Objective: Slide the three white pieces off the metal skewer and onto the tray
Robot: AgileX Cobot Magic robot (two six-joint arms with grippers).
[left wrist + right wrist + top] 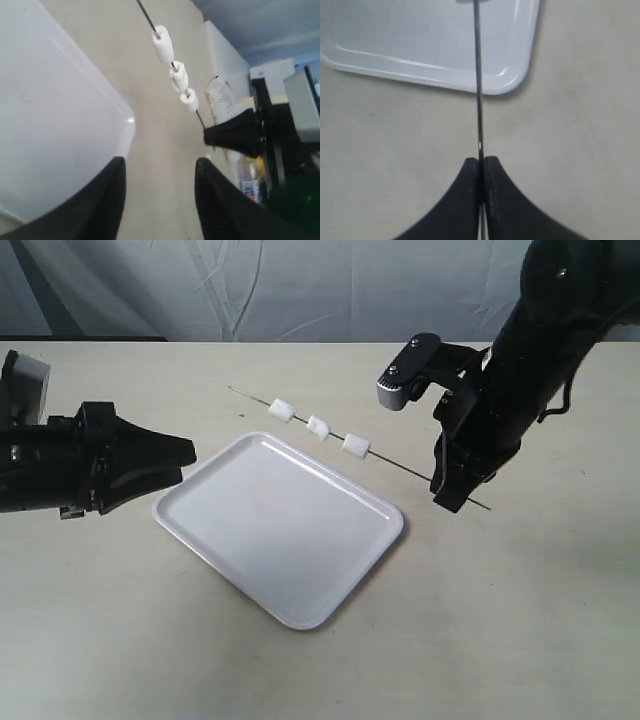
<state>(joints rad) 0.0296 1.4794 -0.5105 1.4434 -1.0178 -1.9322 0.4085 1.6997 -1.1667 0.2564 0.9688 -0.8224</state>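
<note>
The thin metal skewer (400, 464) runs from behind the white tray (230, 525) down to my right gripper (450, 502), which is shut on its near end. Three white pieces (321, 428) are threaded on it in a row, beside the tray's far edge. In the right wrist view the skewer (478, 90) stands straight out from the closed right gripper (481, 161) over a tray corner (510, 82). My left gripper (185, 453) is open at the tray's left end, apart from the pieces. In the left wrist view the left gripper (160, 167) is empty, with the pieces (174, 70) far ahead.
The beige tabletop (500, 620) carries the tray only. A pale curtain (300, 280) hangs behind the table. In the left wrist view a bottle (248, 182) and clutter stand beyond the table's far side.
</note>
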